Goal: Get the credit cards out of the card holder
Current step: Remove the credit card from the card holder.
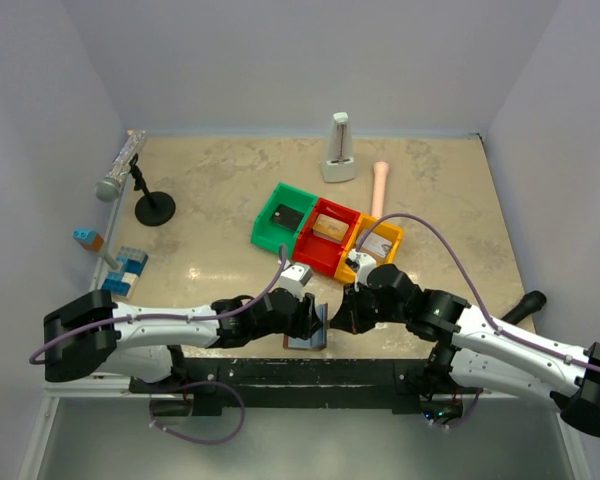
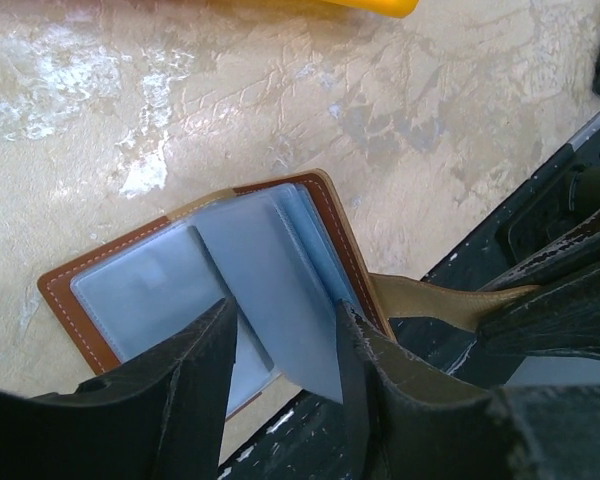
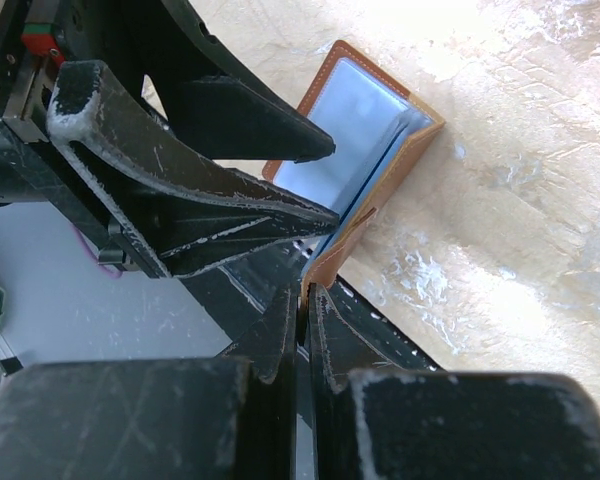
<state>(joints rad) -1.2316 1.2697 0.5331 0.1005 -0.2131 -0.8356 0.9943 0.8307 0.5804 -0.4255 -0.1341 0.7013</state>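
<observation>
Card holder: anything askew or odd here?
Nothing damaged or spilled. The card holder lies open at the near edge of the table, but not flat: the right gripper is shut on one brown cover, lifting it, and a pale sleeve page stands between the open fingers of the left gripper. No card clearly visible.

Left fingers (image 1: 317,321) and right fingers (image 1: 348,314) meet at the card holder (image 1: 305,341).

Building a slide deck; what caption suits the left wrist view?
Left gripper straddles a pale sleeve of the open card holder on the table.
</observation>
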